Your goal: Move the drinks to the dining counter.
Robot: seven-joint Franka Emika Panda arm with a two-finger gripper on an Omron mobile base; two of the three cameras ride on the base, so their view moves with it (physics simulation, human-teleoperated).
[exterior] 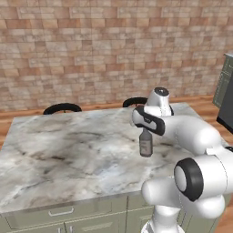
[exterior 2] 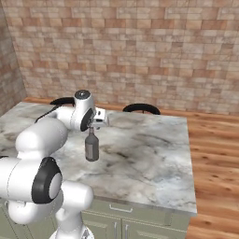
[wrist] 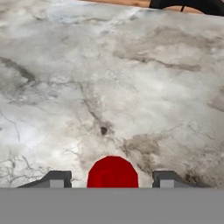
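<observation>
One of the drinks, a squat grey-brown bottle (exterior: 146, 146) (exterior 2: 92, 148) with a red cap (wrist: 112, 173), stands upright on the marble top of the dining counter (exterior: 68, 145) (exterior 2: 149, 154) (wrist: 131, 87). My gripper (exterior 2: 92, 127) (wrist: 112, 180) hangs straight over the bottle's neck. In the hand view its fingertips (wrist: 57, 179) stand apart on either side of the cap, with a gap on each side, so it is open and grips nothing. In the left base view my own forearm hides most of the hand.
Two black round stools (exterior: 62, 108) (exterior: 135, 101) (exterior 2: 141, 108) stand along the counter's far edge, before a brick wall. Wooden floor (exterior 2: 214, 154) lies past the counter's right edge. A dark cabinet (exterior: 225, 91) stands at the far right.
</observation>
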